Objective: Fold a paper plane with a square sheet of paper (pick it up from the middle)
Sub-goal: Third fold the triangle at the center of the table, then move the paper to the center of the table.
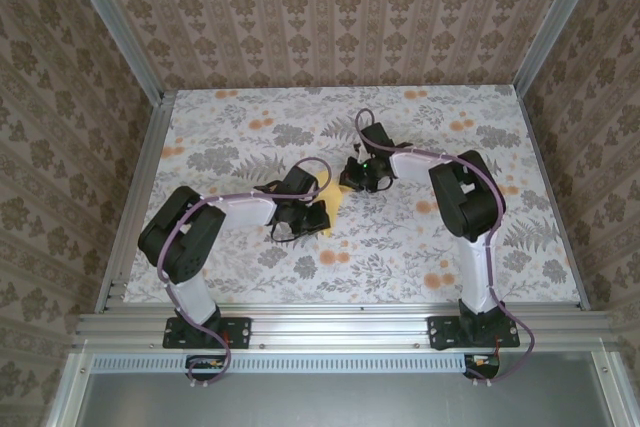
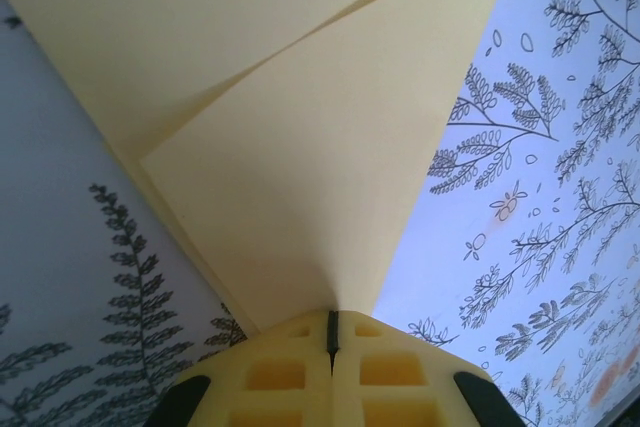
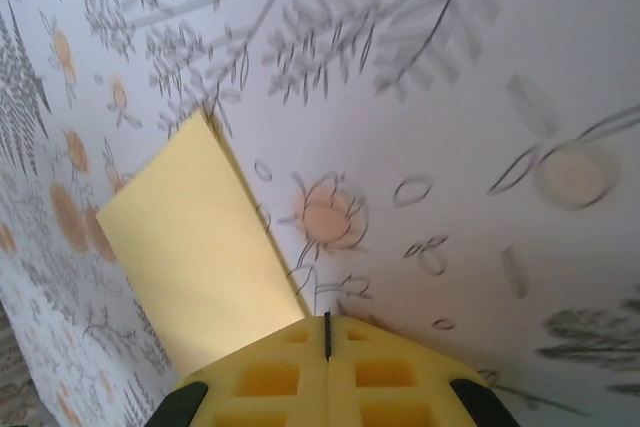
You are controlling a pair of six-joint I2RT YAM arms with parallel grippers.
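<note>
My left claw (image 2: 333,325) pinches the folded paper (image 2: 300,177); my right claw (image 3: 327,335), closed, should press the crease flat, slowly.

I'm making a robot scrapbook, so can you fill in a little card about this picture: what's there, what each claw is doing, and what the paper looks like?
Table: flower-and-fern printed tabletop
Paper: pale-yellow sheet of paper, folded into layers, in the middle between the two arms
Left gripper: shut, pinching the paper
Right gripper: shut, right beside the paper's edge; can't tell if it grips it
Plane: not a finished dart yet
</note>
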